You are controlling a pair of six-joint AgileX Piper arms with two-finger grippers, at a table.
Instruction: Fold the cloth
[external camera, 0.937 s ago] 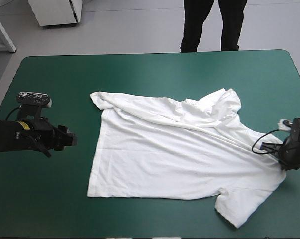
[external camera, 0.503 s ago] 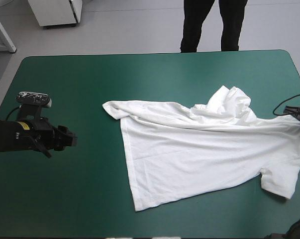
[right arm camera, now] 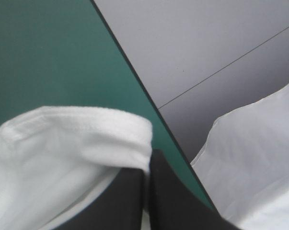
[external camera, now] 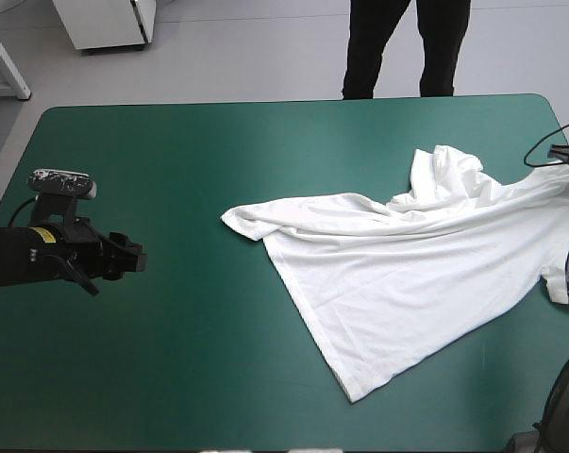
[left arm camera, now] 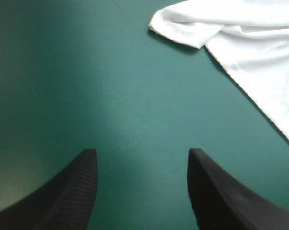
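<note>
The white T-shirt [external camera: 416,274] lies spread over the right half of the table, pulled taut toward the right edge, with one bottom hem corner [external camera: 242,217] pointing left. My right gripper [right arm camera: 149,165] is shut on the T-shirt [right arm camera: 72,139] at a hemmed edge, raised over the table's right edge. In the high view that gripper is almost out of the picture. My left gripper [external camera: 133,257] hovers open at the table's left side, well apart from the shirt. Between its fingers [left arm camera: 142,155] is only cover, and the bottom hem corner [left arm camera: 182,28] lies ahead of it.
The table's right edge [right arm camera: 134,84] runs just beside the right gripper, with grey floor beyond it. A wide stretch of teal-green cover [external camera: 180,349] separates the left gripper from the shirt.
The right gripper has dragged the T-shirt to the right and toward the far side, so the whole shirt slid across the table. The left arm has stayed in place.
</note>
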